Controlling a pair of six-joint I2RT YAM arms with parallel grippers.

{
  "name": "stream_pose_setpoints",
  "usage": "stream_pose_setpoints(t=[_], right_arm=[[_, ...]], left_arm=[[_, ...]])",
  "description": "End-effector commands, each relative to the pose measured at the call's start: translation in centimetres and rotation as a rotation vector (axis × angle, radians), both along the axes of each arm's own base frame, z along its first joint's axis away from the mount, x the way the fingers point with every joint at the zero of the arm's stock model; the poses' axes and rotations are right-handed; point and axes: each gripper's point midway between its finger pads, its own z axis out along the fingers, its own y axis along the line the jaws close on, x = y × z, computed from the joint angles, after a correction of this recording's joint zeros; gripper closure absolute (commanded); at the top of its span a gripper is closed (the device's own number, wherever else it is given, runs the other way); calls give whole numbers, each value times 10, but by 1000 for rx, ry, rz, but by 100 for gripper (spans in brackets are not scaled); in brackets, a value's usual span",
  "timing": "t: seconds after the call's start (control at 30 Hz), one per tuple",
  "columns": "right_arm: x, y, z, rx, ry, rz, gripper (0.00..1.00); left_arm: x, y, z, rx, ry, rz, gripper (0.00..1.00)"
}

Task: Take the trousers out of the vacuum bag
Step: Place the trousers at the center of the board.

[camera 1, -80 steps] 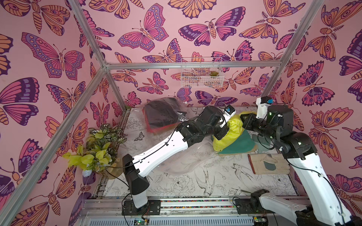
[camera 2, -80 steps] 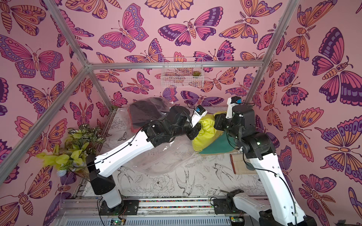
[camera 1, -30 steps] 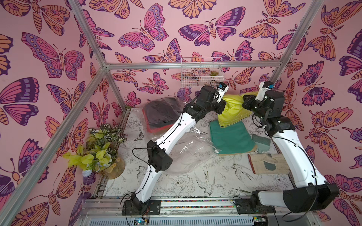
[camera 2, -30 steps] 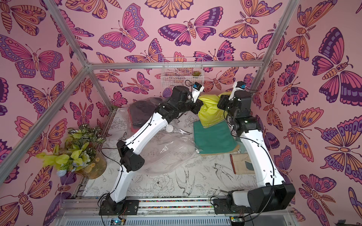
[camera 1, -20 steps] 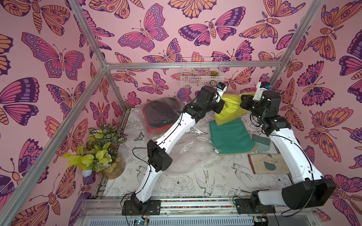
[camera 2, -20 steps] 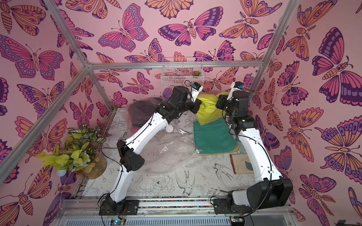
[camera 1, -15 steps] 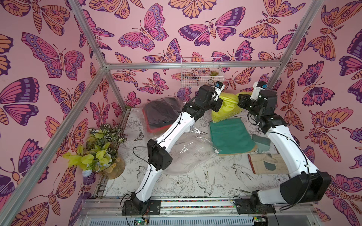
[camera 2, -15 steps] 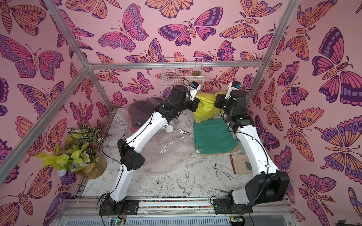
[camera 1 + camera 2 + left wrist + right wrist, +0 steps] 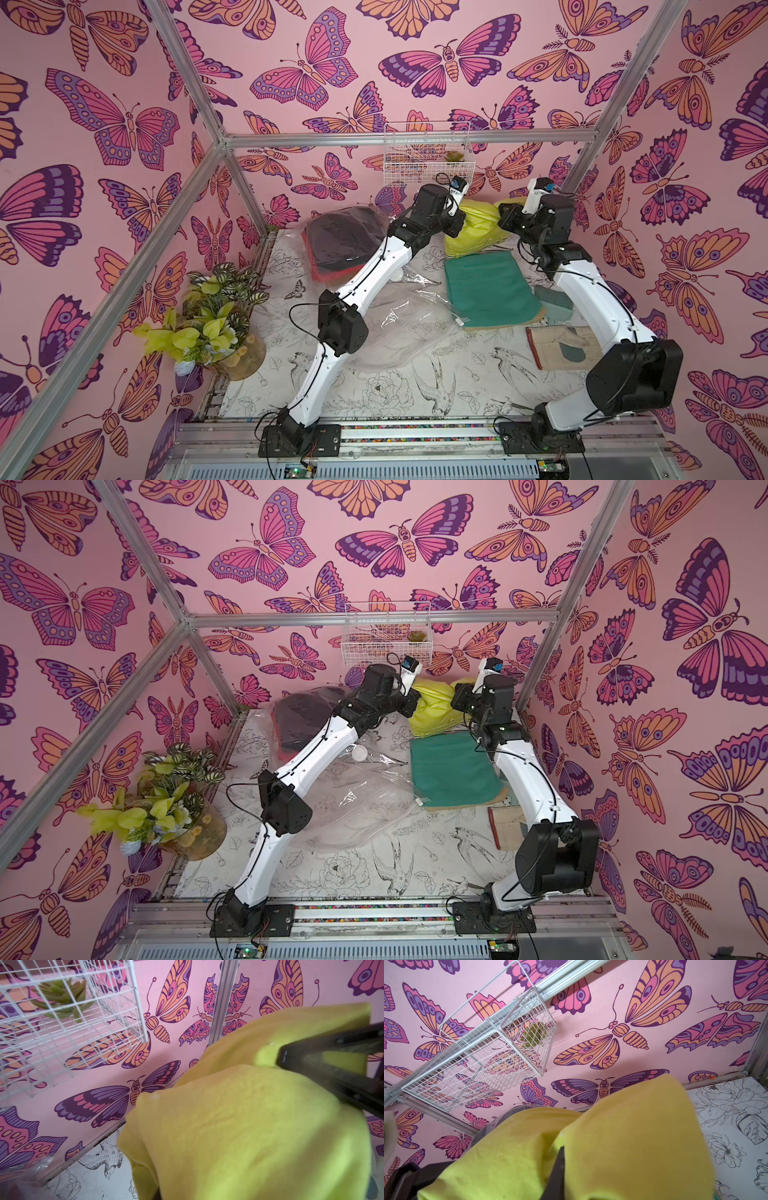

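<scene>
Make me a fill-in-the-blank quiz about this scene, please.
1. The left claw and right claw are both shut on one folded cloth garment, coloured ____.
2. Inside the crinkly transparent plastic bag, a ____ folded garment lies atop a red one.
3. The hanging white wire basket holds a small green ____.
Missing words: yellow; black; plant.

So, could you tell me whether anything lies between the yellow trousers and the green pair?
Nothing visible does: left gripper and right gripper are shut on the yellow trousers just behind the green trousers, whose top is bare; the vacuum bag lies beside them.
</scene>
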Motion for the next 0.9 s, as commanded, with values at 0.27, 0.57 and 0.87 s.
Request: stream_pose_setpoints(t=[0.27,0.57,0.87], right_arm=[[-47,-61,-5,18,-8,-123,100],[-96,-81,-51,123,146,-171,100],[-135,-83,-121,196,370,-185,100]], left_arm=[[-4,20,5,-46,35,37,98],[-54,13,-40,13,124,-8,100],[-95,9,-108,105,254,-48,100]])
